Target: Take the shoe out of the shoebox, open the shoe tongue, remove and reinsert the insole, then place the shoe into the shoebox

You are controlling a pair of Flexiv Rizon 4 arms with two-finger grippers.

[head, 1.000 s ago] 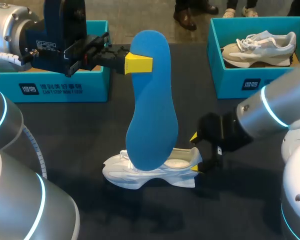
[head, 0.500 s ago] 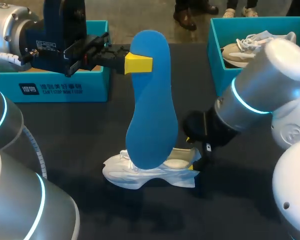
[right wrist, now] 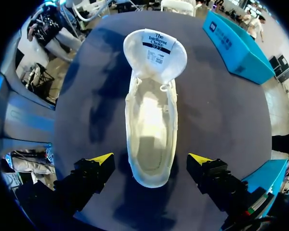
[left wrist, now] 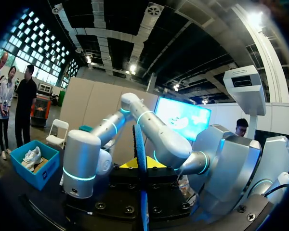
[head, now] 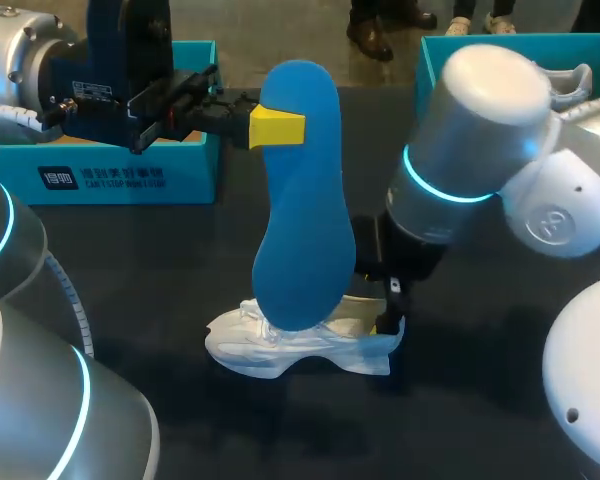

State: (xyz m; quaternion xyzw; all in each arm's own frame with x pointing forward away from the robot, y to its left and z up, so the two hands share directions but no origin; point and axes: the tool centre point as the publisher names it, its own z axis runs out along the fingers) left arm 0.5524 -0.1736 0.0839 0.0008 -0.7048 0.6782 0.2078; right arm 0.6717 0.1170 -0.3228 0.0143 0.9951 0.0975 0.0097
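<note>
The blue insole [head: 300,200] was found clenched in the left pincer [head: 277,128], held upright over the white shoe [right wrist: 151,120], which lay on the worktop [right wrist: 216,106] with its tongue [right wrist: 155,53] folded forward. The right pincer [right wrist: 151,161] was noted released, fingers [right wrist: 94,168] either side of the heel [right wrist: 147,179], apart from it. Risk judged: unless the heel is steadied, the shoe could be shoved aside or tipped during reinsertion, and the insole buckled on entry.

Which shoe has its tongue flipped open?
The white shoe on the table, its heel between the right gripper fingers: its tongue is folded back. The other shoe sits in the blue box.
</note>
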